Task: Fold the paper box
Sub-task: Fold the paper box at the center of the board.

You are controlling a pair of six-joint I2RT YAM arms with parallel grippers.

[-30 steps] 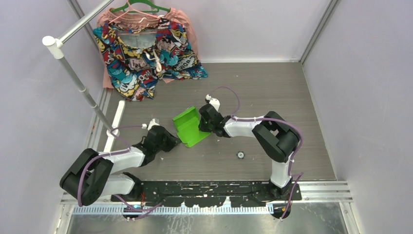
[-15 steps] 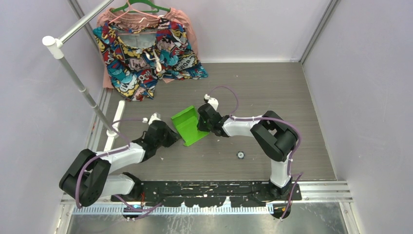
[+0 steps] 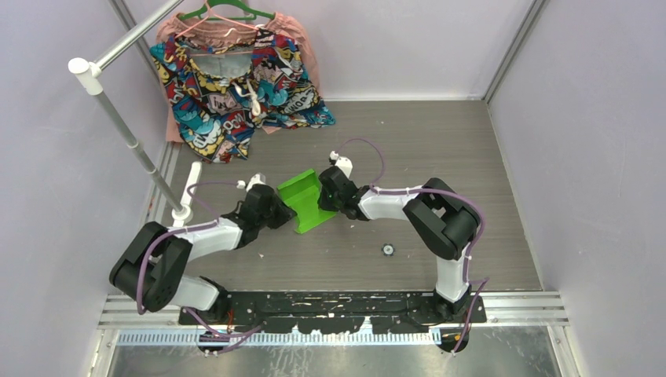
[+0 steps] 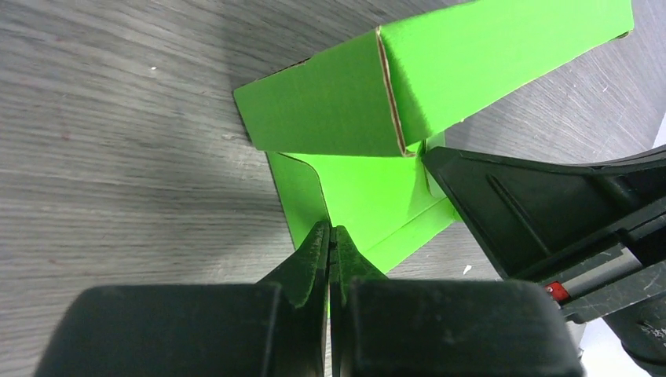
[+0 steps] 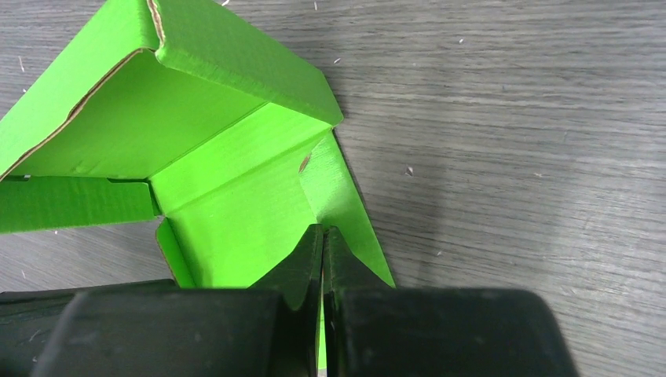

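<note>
Lime-green paper box, part-erected with one wall raised, centre frame on the surface; left gripper and right gripper flank it, jaws fully closed, tips on its flat flaps, apparently pinning it for folding.

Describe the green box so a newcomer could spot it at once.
On the grey wood-grain table, find where the left gripper and right gripper meet. Between them lies the paper box, half-folded with one wall raised. It alone is plain lime green, unlike the multicoloured garment far left.
</note>
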